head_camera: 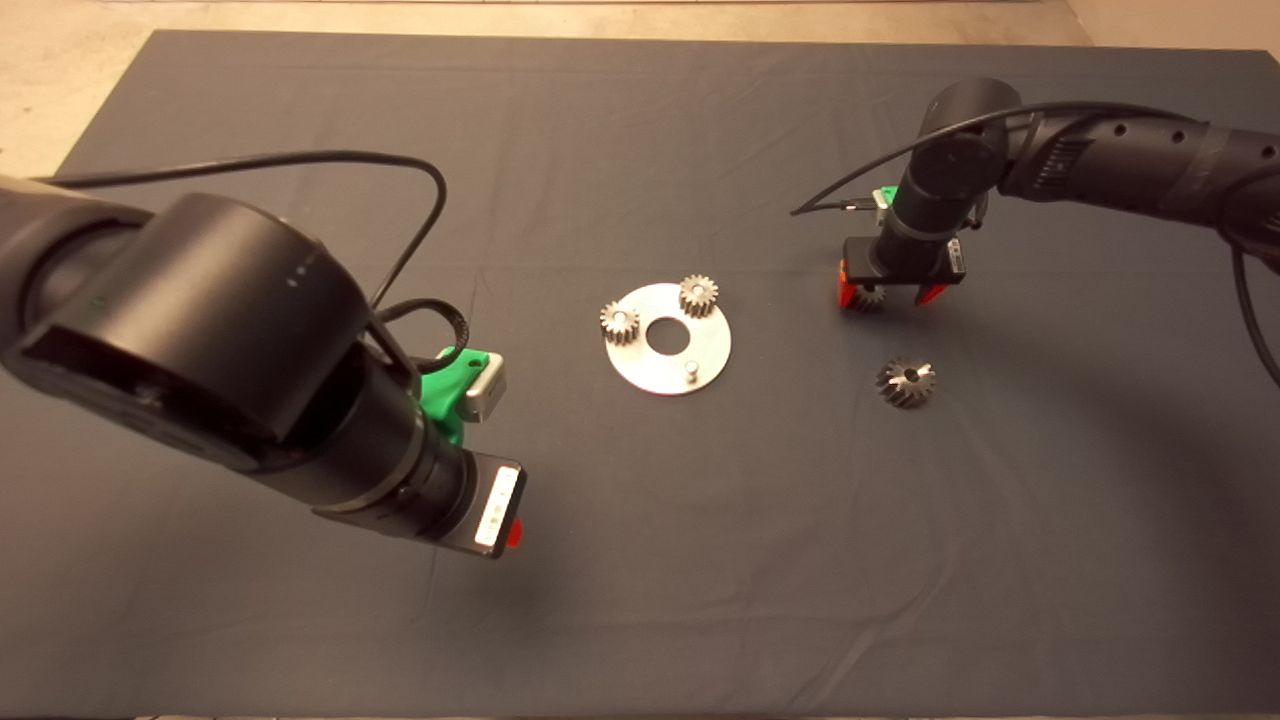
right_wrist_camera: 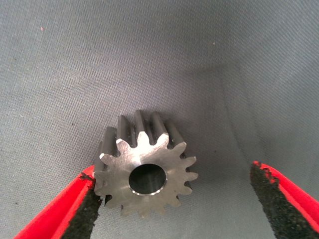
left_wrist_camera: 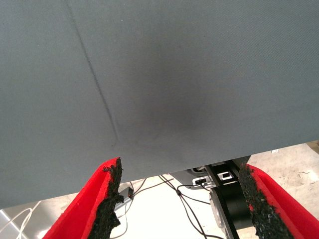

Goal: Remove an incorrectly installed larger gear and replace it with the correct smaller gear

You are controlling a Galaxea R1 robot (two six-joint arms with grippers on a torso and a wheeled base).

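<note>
The smaller gear [right_wrist_camera: 144, 172] lies flat on the mat, straight-toothed with a round bore. My right gripper [right_wrist_camera: 177, 199] is open around it: one pad [right_wrist_camera: 87, 214] touches its teeth, the other pad [right_wrist_camera: 271, 196] stands well apart. In the head view the right gripper [head_camera: 890, 295] is low over this smaller gear [head_camera: 866, 297], right of the round steel plate [head_camera: 700, 350]. The larger gear [head_camera: 906, 381], dark with slanted teeth, lies loose on the mat nearer the front. My left gripper [left_wrist_camera: 179, 172] hangs open above bare mat, left of the plate.
Two small gears [head_camera: 620, 322] [head_camera: 698, 294] sit on the plate's pegs, and a third peg [head_camera: 690, 369] stands bare. The plate has a round centre hole. The left arm [head_camera: 200, 340] covers the mat's left side. Floor and cables show past the mat's edge [left_wrist_camera: 164, 174].
</note>
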